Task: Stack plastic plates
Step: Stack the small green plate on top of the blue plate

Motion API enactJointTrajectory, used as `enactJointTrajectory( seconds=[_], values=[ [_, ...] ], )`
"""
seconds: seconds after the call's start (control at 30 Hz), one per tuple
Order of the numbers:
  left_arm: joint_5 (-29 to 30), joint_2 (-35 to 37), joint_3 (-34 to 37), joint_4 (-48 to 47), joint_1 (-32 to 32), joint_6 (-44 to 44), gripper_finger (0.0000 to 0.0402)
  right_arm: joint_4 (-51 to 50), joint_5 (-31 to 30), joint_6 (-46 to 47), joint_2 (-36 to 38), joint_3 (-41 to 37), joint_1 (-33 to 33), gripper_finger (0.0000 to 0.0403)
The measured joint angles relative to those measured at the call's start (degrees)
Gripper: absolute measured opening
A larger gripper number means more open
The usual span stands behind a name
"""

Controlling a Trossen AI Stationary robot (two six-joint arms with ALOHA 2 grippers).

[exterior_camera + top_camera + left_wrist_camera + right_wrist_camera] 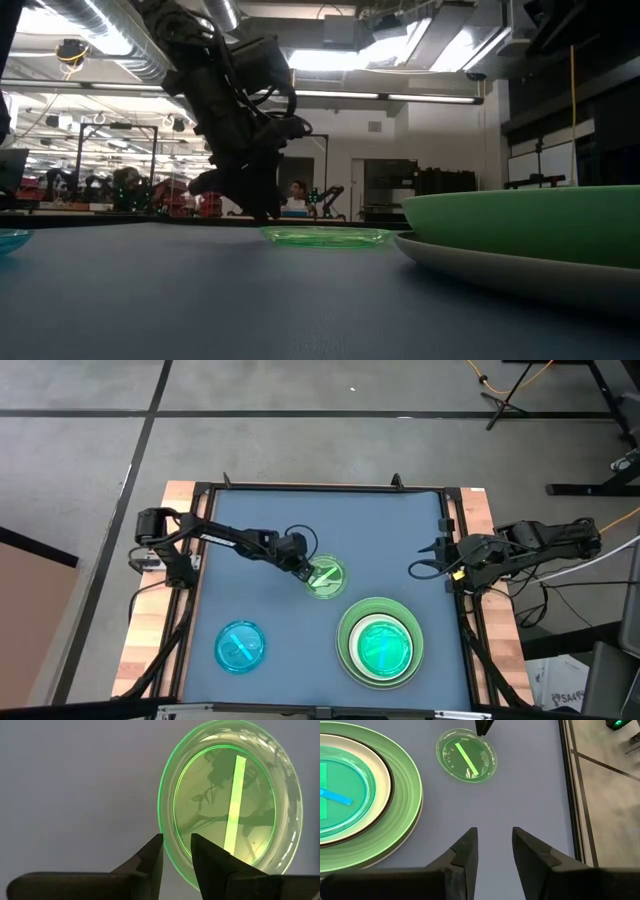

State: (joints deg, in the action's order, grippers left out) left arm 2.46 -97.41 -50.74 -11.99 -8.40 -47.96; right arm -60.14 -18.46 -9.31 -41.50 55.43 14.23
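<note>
No readable text, label, brand, number or sign shows in any view, except the brand label "TROSSEN" on the left arm in the high view; a box at the floor's lower right corner bears print too small to read.

High view: overhead, facing straight down, far enough to take in the whole table [300, 540] and both arms. Low view: at tabletop height, facing level across the table into the room, with the plate stack [530, 235] close by. Left wrist view: very near, with the loose small green plate [232, 802] straddled at its rim by the jaws. Right wrist view: farther off, with the same plate well ahead of its jaws. All four views share this plate.
</note>
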Motion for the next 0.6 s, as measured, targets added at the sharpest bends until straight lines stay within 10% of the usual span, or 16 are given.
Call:
enactJointTrajectory(
  seconds=[0.6],
  values=[
    [-1.6,-4.0,0.0,2.8,0.7,-1.5,0.0092,0.0,0.0,0.0,0.0,0.0,0.0,0.0111]
  ],
)
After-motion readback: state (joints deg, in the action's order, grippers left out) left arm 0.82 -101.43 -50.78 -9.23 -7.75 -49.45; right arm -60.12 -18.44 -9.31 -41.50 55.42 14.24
